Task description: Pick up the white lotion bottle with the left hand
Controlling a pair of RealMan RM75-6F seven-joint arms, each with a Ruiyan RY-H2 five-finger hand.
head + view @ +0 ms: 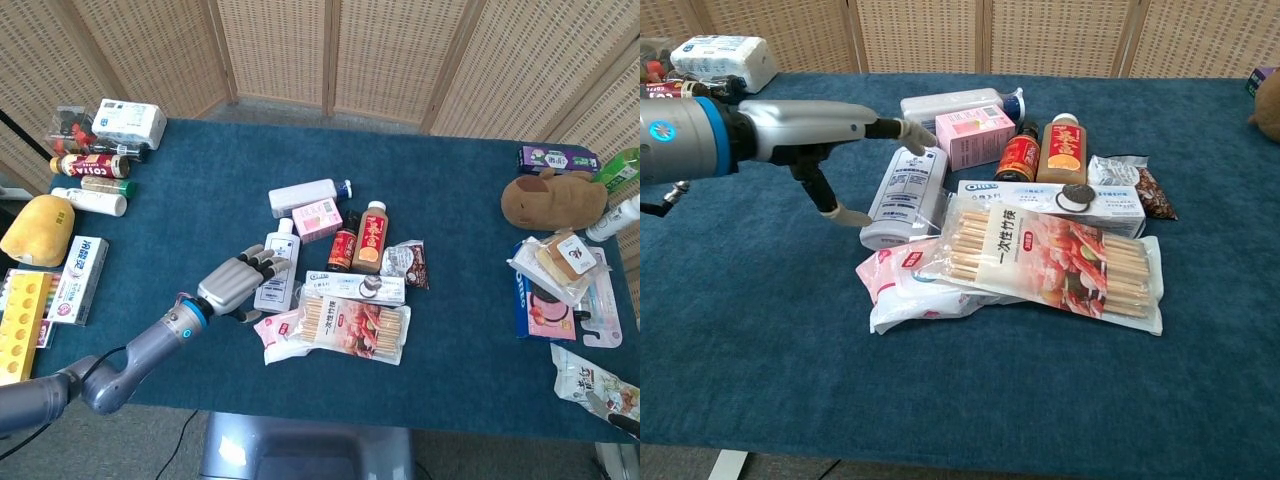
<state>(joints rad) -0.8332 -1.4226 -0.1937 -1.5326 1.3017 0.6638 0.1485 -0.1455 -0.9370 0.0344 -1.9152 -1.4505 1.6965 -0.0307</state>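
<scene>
Directly under the left hand (236,286) lies the white lotion bottle (277,267), flat on the blue table (180,230), cap pointing away from the robot. The hand is open and holds nothing; its fingers (902,131) reach out above the bottle's upper half, and the thumb hangs down beside the bottle's base, on the side away from the other goods. Just past the bottle's far edge sit a pink box (318,219) and a pack of bamboo sticks (355,326), which crowd that side. The bottle looks like stiff, smooth plastic, probably light but slippery. Gripping across its flat middle seems best. The right hand is only partly in sight.
</scene>
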